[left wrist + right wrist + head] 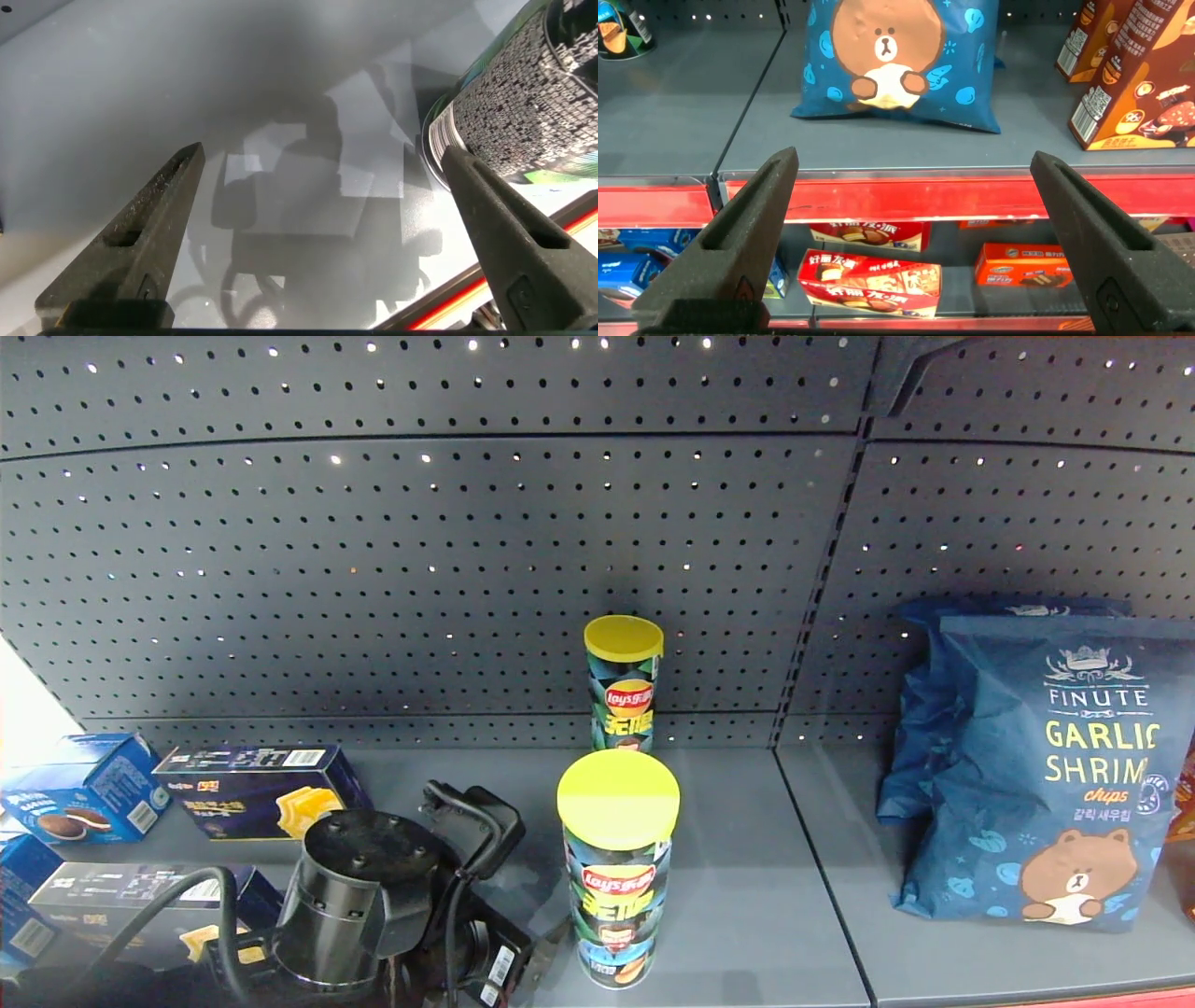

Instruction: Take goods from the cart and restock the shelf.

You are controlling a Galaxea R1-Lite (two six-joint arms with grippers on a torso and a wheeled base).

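While blue cardboard biscuit boxes [89, 789] lie at the left end of the grey metal shelf [747, 896], the left claw [318, 233] hangs spread wide just beside a yellow-lidded cylindrical chip can [616, 868]; a matching can [624, 686] stands behind it. Further right lean blue plastic snack bags [1036, 775], faced by the right claw [910, 243], likewise gaping wide.

The near can [616, 868] stands on the shelf [747, 896] just beside the left jaws, on their right. A second can [624, 683] stands behind it, against the back panel [420, 569]. Boxes [257, 791] lie to the left of those jaws. Beyond the right jaws a chip bag [896, 61] sits on the shelf, with packs [868, 280] on the level beneath.
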